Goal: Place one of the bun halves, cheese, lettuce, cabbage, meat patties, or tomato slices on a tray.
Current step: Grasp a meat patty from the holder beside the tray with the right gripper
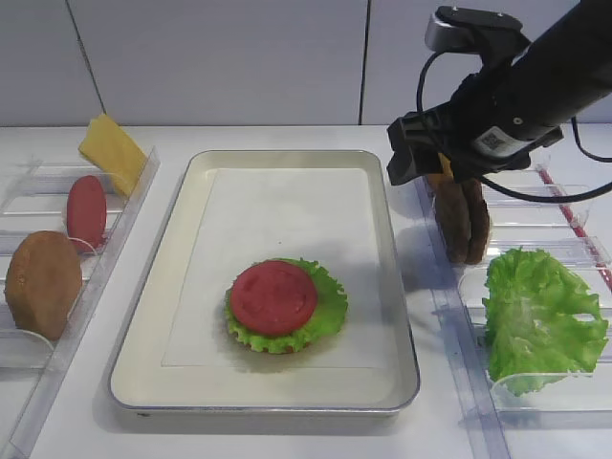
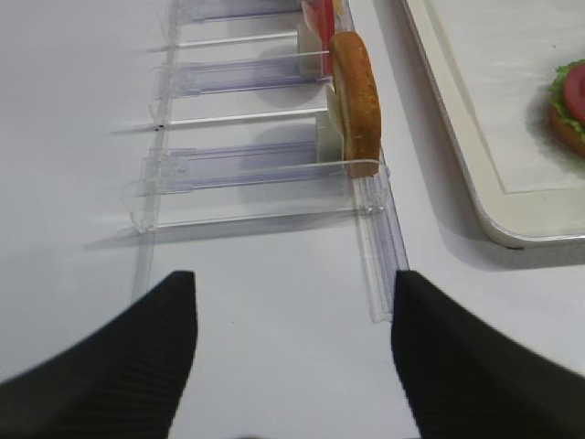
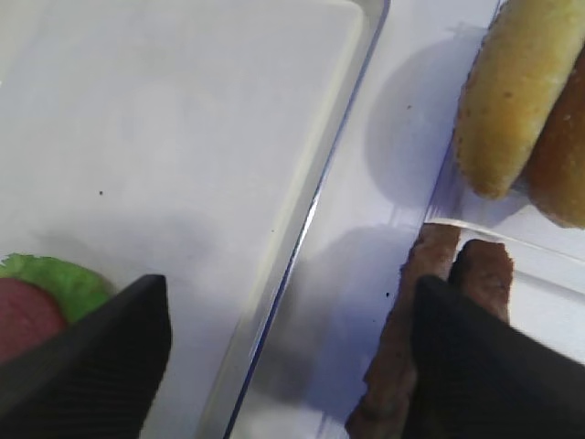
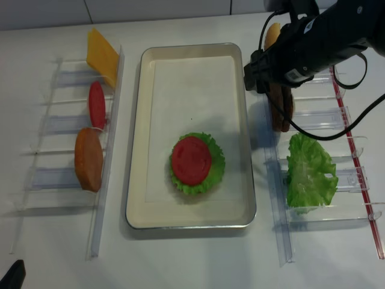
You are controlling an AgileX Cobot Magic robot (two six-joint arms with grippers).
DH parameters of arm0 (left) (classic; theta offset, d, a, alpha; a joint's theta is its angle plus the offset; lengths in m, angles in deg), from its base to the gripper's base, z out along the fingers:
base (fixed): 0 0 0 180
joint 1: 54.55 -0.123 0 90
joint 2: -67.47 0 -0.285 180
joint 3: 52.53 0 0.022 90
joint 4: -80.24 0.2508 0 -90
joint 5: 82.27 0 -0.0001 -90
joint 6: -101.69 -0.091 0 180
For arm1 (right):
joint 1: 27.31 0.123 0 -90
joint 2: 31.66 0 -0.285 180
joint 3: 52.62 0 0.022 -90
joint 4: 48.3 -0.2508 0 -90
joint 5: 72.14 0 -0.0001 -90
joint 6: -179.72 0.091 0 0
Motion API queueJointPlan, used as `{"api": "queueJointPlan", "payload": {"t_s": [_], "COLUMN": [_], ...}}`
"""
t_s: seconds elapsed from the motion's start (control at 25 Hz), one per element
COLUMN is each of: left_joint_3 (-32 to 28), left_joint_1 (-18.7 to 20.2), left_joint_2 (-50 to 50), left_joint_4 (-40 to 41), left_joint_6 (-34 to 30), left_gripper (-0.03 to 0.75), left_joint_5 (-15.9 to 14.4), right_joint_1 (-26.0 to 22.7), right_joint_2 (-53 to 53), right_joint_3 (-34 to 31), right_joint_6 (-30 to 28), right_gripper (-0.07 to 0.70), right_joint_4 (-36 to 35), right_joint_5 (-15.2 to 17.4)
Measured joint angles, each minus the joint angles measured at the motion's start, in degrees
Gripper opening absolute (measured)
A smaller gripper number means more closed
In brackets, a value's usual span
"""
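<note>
Right pincer, jaws apart, above upright meat patties in clear rack: lower squarely astride one patty, avoiding bun half beyond.

Open tool, meat patties, tray

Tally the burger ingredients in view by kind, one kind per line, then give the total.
Tomato slices: 2, one on the tray stack, one in the left rack
Lettuce: 2
Bun halves: 4
Meat patties: 2
Cheese: 1
Total: 11
</note>
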Motion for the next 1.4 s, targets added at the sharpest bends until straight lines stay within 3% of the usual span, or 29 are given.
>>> {"api": "queueJointPlan", "payload": {"t_s": [0.72, 1.4], "left_joint_3": [0.0, 0.0], "left_joint_1": [0.0, 0.0], "left_joint_2": [0.0, 0.0], "left_joint_4": [0.0, 0.0], "left_joint_6": [0.0, 0.0], "left_gripper": [0.459, 0.459], "left_joint_5": [0.0, 0.0], "right_joint_1": [0.0, 0.0], "right_joint_2": [-0.58, -0.67], "right_joint_3": [0.0, 0.0], "right_joint_6": [5.79, 7.3], "right_gripper": [0.555, 0.548], "right_joint_4": [4.6, 4.04], "right_joint_5": [0.0, 2.92]}}
